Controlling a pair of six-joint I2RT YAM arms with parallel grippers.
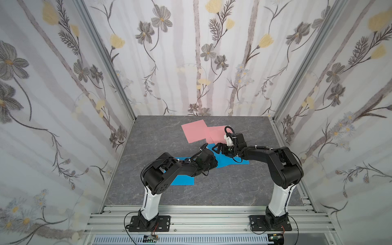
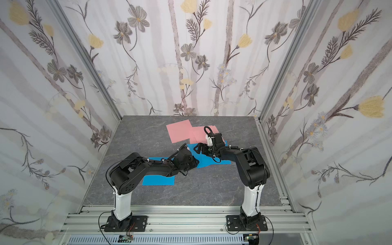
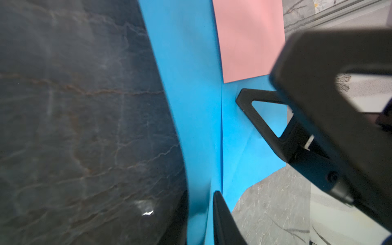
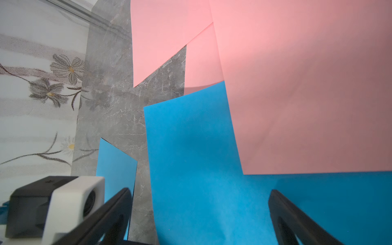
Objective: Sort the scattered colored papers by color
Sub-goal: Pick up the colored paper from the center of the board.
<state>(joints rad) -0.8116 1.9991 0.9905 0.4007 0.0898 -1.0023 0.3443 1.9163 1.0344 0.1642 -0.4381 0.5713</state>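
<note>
Two blue papers lie mid-table: one (image 1: 233, 161) under both grippers, another (image 1: 184, 180) nearer, partly hidden by my left arm. Pink papers (image 1: 194, 131) overlap at the back centre. My left gripper (image 1: 214, 163) is low at the middle blue paper's left edge. In the left wrist view its jaws (image 3: 201, 193) stand close on a raised fold of blue paper (image 3: 191, 84). My right gripper (image 1: 216, 147) hovers open just above the same sheet, and the blue paper (image 4: 201, 159) fills the wide gap between its jaws (image 4: 200, 191). Three overlapping pink sheets (image 4: 307, 84) lie beyond.
The grey marble tabletop (image 1: 161, 140) is walled by floral curtains on three sides, with aluminium posts (image 1: 282, 106) at the back corners. The two grippers are close together mid-table; the right finger (image 3: 261, 118) shows beside the left one's view.
</note>
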